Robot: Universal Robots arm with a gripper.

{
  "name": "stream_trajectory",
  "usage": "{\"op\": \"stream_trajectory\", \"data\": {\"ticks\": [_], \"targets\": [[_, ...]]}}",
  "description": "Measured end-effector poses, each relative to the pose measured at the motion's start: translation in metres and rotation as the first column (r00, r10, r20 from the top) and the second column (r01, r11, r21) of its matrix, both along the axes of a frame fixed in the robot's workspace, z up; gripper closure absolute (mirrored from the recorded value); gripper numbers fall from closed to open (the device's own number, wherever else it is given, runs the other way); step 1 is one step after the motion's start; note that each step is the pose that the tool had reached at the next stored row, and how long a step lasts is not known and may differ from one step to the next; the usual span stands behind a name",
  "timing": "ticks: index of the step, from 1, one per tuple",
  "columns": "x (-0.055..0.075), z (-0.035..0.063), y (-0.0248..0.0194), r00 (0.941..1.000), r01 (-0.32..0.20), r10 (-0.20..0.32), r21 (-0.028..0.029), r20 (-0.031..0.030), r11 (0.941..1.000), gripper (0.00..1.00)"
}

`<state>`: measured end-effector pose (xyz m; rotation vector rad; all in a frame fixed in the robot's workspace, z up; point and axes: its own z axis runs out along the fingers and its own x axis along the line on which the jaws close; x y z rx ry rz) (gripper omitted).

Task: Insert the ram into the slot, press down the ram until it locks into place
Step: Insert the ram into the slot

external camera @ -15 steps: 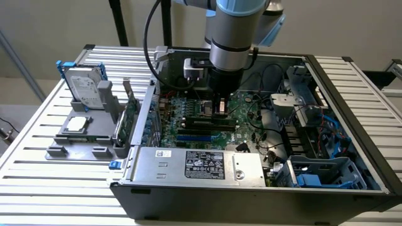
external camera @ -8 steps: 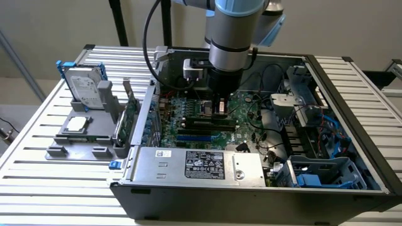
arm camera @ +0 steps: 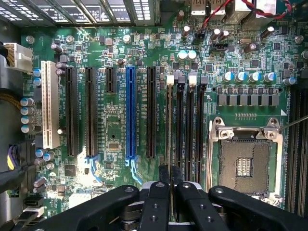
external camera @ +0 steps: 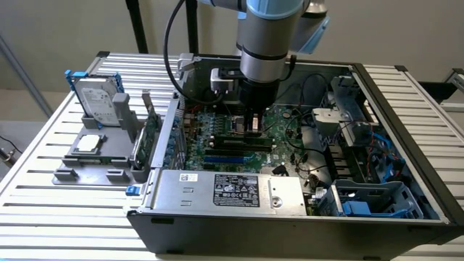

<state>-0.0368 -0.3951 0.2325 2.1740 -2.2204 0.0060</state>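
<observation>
The ram [arm camera: 169, 126] shows edge-on as a thin green-tan line standing in the slot, the first of the parallel black memory sockets beside the CPU socket, with a white end clip [arm camera: 169, 81] at its far end. My gripper [arm camera: 170, 169] sits over the ram's near part, its two black fingers [arm camera: 163, 179] pinched close on either side of its top edge. In the exterior view the gripper [external camera: 254, 129] reaches straight down into the open case onto the ram [external camera: 243, 142], which lies level along the memory sockets.
Neighbouring black sockets [arm camera: 191, 125] run parallel. The square metal CPU socket [arm camera: 244, 163] and a long blue slot [arm camera: 130, 113] flank them. An upright green card [external camera: 150, 136], a hard drive [external camera: 100, 100], a silver power supply [external camera: 232, 187] and loose cables [external camera: 319, 163] surround the work area.
</observation>
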Motion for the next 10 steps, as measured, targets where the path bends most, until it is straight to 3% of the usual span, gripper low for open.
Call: {"op": "stream_trajectory", "data": {"ticks": [10], "targets": [[-0.0010, -0.0022, 0.0003, 1.0000, 0.000, 0.000, 0.0000, 0.0060, 1.0000, 0.87]]}}
